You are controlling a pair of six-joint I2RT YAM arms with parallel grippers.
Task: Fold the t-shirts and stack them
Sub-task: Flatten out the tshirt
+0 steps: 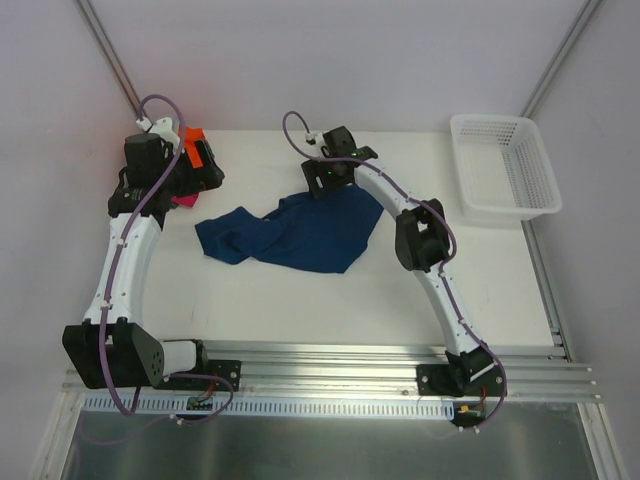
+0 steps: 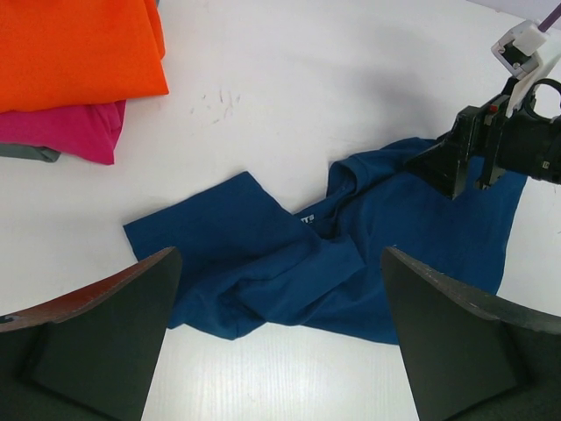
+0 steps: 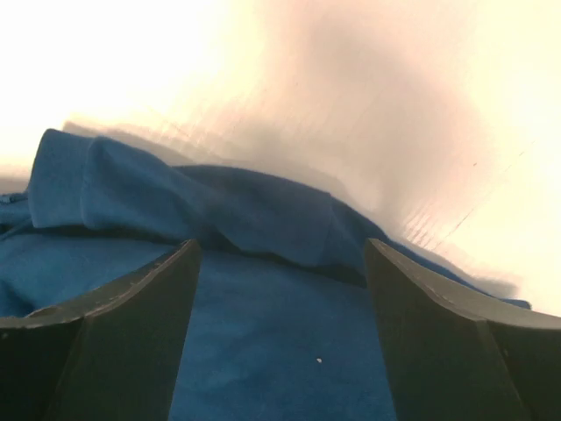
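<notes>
While it lies crumpled at the middle of the counter point(image 1: 300, 310), the navy t-shirt point(image 1: 300, 235) is overhung at its far edge by the right claw point(image 3: 280, 263), jaws held apart. The left claw point(image 2: 279, 254) is spread wide near the stack of folded t-shirts point(image 2: 70, 53), orange over pink over grey, far left.

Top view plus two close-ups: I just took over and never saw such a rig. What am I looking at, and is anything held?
Two robot arms with two-finger claws are bolted at the near table edge. The top view looks down from behind them; each close-up is a wrist camera. A crumpled navy t-shirt lies mid-table; an orange shirt, pink shirt and grey shirt are stacked far left; a white basket sits far right. The left gripper hangs open; the right gripper is open, low over the navy shirt. Nothing is held.
</notes>
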